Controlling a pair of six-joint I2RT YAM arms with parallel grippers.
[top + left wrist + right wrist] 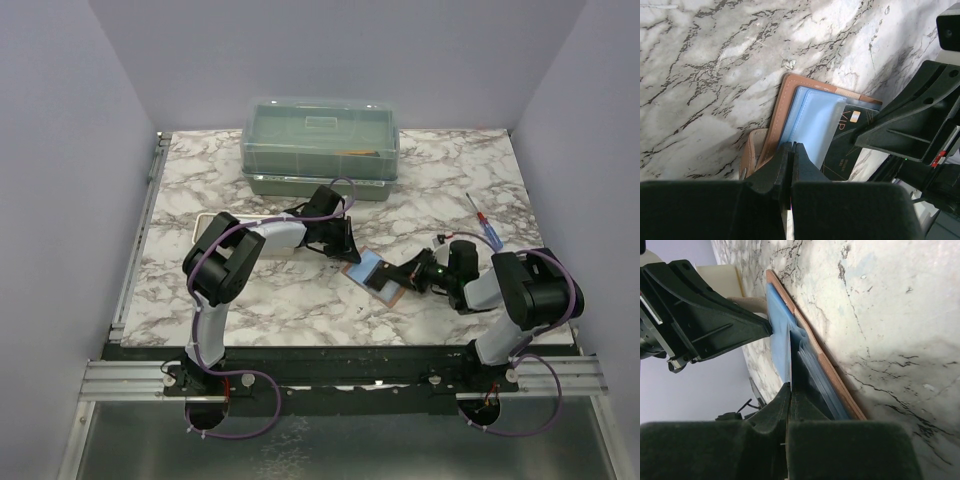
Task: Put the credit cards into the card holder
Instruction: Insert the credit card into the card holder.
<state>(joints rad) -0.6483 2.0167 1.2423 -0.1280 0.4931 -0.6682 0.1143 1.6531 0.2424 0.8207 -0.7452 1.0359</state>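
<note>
The open card holder [368, 266] lies just off the table centre, toward 5 o'clock. Its 10 o'clock edge is pinned by the clenched left gripper [791, 151]. 1 dark VIP card [847, 137] is pinched edge-on by the right gripper [790, 388] at 4 o'clock and seems partly entered in the blue pocket [810, 117]. Insertion is judged to be the step in hand. A level push toward 10 o'clock is called for next.

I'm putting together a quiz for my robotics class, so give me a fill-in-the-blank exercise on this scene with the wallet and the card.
The card holder lies ___ on the table.
Its inner pocket is ___ in colour.
The dark card bears the letters ___.
The left gripper and the right gripper are both ___.
Missing words: open, blue, VIP, shut.
</note>
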